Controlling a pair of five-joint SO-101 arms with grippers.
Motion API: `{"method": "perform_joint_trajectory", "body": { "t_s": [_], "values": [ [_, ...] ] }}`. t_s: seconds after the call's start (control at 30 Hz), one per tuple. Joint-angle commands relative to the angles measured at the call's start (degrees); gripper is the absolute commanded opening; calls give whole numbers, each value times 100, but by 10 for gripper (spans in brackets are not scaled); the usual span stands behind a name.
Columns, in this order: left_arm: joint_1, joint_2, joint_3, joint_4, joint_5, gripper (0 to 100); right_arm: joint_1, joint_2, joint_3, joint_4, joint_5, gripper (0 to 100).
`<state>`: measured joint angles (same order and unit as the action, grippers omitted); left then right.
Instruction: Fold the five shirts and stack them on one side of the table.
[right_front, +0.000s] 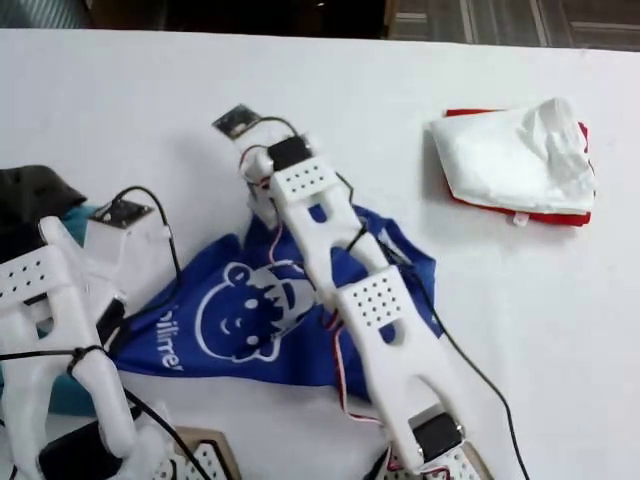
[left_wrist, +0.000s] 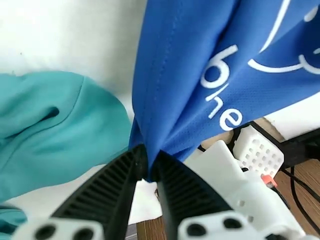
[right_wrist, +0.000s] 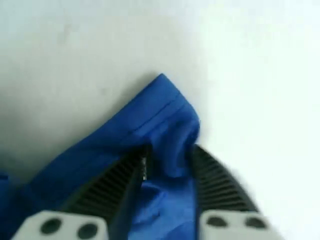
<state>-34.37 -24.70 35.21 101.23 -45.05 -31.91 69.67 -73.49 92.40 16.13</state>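
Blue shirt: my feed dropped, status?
Left gripper shut on blue shirt edge. Right gripper open around its corner. Teal shirt alongside, not blocking.

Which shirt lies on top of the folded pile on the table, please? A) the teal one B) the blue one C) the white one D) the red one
C: the white shirt lies folded over the red shirt, whose edge shows beneath it.

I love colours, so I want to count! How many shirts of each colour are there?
blue shirt: 1
white shirt: 1
red shirt: 1
teal shirt: 1
black shirt, a dark bundle that is likely a shirt: 1
Total: 5
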Motion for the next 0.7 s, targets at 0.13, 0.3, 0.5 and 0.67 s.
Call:
{"method": "perform_joint_trajectory", "body": {
  "t_s": [0.13, 0.3, 0.5, 0.67],
  "values": [
    [-53, -158, -110, -97, -26, 27, 400, -541, -1152, 629, 44, 19],
    [-35, -158, -1121, -97, 607, 27, 787, -1323, -1952, 901, 44, 19],
    [-18, -149, -2958, -44, 1081, 27, 1033, -2862, -1319, 910, 18, 19],
    [-18, -176, -4154, -44, 1187, 27, 1033, -4690, -26, 901, 18, 19]
  ]
}}
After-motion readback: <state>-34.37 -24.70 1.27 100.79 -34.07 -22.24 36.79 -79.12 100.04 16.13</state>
